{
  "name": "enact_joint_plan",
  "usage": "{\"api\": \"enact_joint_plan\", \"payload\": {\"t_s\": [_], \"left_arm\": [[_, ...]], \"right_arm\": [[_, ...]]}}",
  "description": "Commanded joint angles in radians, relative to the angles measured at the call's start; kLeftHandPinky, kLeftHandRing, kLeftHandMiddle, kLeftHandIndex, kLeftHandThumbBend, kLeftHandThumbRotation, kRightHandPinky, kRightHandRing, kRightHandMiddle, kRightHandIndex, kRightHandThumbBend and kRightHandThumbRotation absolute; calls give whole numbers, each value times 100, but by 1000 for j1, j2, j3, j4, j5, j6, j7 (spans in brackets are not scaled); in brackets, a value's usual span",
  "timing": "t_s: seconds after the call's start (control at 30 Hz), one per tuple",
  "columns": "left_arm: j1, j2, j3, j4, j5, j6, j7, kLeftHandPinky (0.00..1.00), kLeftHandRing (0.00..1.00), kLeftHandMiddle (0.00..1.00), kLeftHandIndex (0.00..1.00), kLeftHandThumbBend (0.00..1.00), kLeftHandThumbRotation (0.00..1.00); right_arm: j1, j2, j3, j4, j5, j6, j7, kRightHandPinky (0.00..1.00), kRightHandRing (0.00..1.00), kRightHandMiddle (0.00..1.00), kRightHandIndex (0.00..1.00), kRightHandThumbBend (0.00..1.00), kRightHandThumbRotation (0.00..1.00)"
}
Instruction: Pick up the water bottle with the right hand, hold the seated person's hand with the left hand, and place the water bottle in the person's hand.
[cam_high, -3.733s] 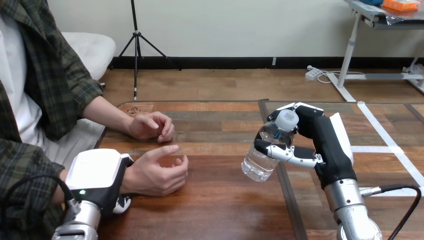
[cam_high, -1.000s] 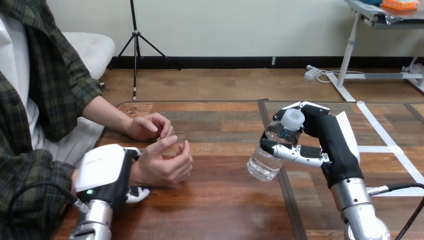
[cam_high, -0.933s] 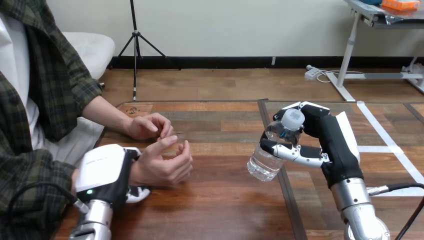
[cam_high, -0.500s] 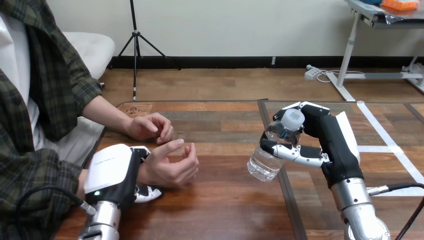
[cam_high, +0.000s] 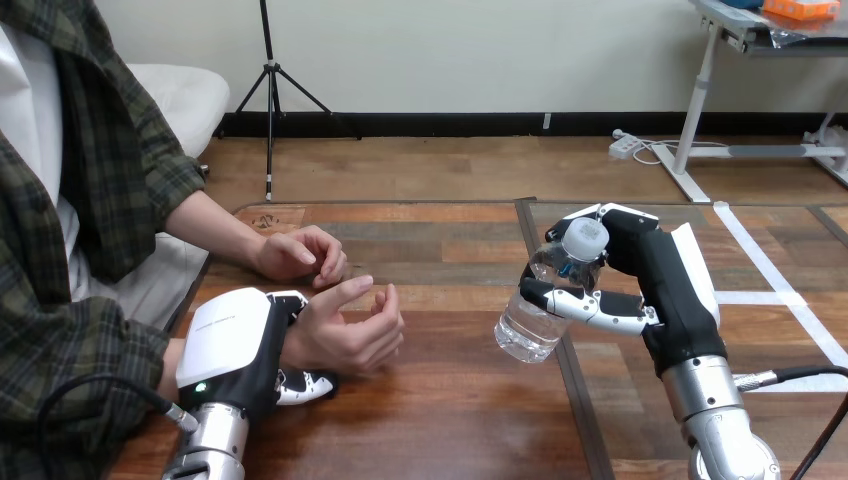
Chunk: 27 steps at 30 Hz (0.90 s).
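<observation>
Over the table's (cam_high: 450, 410) middle, my right hand (cam_high: 665, 285) has its fingers (cam_high: 590, 312) and thumb clamped round the water bottle (cam_high: 535, 310). I hold it tilted, its white cap (cam_high: 586, 238) up by my palm and its base lower, to the left. At the left, my left hand (cam_high: 232, 345) grips the person's wrist (cam_high: 293, 345), fingers curled beneath it, thumb over it. The person's hand (cam_high: 350, 335) lies on its side with loosely bent fingers, well apart from the bottle. Their other hand (cam_high: 298, 252) rests on the table just beyond.
</observation>
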Motion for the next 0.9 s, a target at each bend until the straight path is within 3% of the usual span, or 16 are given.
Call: {"api": "enact_joint_plan", "payload": {"t_s": [0.0, 0.87], "left_arm": [[7, -44, -33, -38, -6, -33, -18, 50, 52, 54, 54, 80, 0], [21, -40, -30, -87, 2, -29, -16, 48, 50, 53, 52, 80, 0]], "right_arm": [[-96, -1, -15, -76, 19, -35, 2, 39, 43, 48, 49, 73, 0], [-114, 32, -12, -110, 57, -20, 42, 35, 39, 47, 49, 72, 0]]}}
